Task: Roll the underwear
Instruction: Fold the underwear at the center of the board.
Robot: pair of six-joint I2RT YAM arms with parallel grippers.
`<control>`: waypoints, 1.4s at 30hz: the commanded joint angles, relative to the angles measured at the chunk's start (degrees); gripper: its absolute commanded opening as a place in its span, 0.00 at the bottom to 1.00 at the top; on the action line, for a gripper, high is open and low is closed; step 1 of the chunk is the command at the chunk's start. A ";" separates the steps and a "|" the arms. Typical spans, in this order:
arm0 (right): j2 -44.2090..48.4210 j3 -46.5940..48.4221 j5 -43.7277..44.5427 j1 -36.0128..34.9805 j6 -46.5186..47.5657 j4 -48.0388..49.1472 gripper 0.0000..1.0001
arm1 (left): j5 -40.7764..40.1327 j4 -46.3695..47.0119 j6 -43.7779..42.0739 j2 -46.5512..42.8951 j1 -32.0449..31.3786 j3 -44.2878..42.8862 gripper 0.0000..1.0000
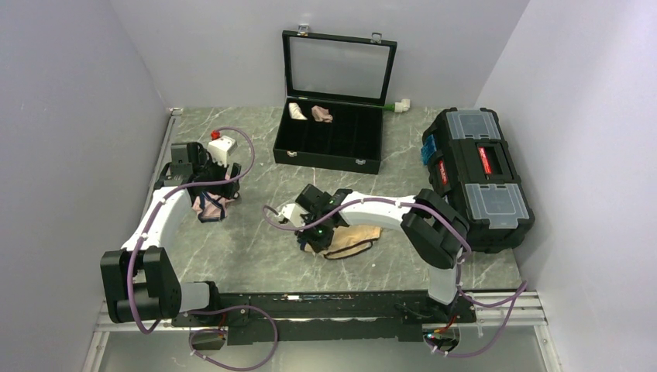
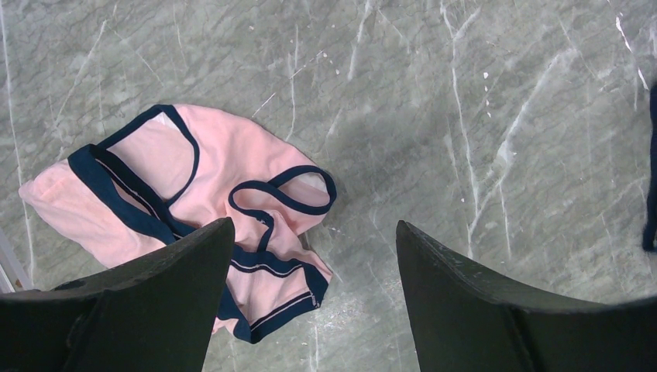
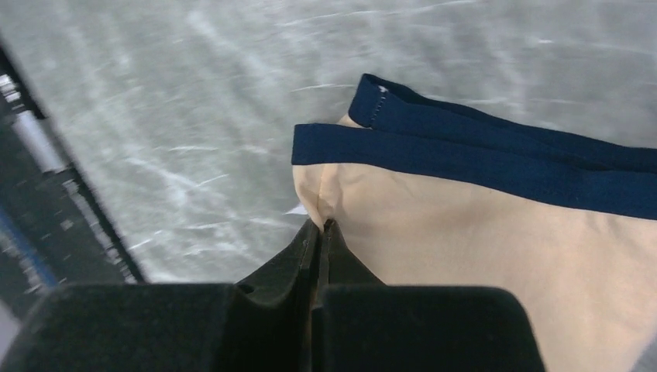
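White arms [image 1: 159, 213] have black joints [image 1: 434, 232], purple cables [image 1: 240, 147] and a black right hand [image 3: 320, 232].

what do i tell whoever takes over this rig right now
Right gripper: shut, pinching an edge of the tan underwear, which lies unrolled near the middle of the table.
Left gripper: open, holding nothing, hovering over the pink underwear on the left.
Done: edge gripped; two rolls sit in the black box at the back.
Left: the tan underwear is not yet rolled.

Bench [image 1: 256, 260]: underwear [image 1: 358, 235] centre; second garment [image 1: 211, 206] left; case [image 1: 329, 151] behind, two rolls [image 1: 297, 111] inside; toolbox [image 1: 476, 174] right.
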State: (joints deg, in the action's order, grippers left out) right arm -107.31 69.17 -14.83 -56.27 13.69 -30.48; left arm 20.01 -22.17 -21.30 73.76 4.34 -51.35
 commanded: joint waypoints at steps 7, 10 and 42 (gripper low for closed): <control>-0.04 5.69 -30.84 3.85 6.77 -11.51 0.00 | 1.16 0.29 0.22 0.25 0.26 -1.11 0.82; -1.38 8.72 -36.58 6.73 10.16 -16.28 0.00 | 1.43 0.26 0.06 0.25 0.32 -1.02 0.82; -28.13 37.43 -48.78 22.45 31.68 -49.93 0.00 | 20.81 -2.51 -14.37 -8.50 -22.05 6.82 0.86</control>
State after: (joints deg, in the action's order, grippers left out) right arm -134.61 103.33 -61.10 -34.26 43.09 -78.22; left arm 37.85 -23.73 -32.51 65.28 -12.86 -43.38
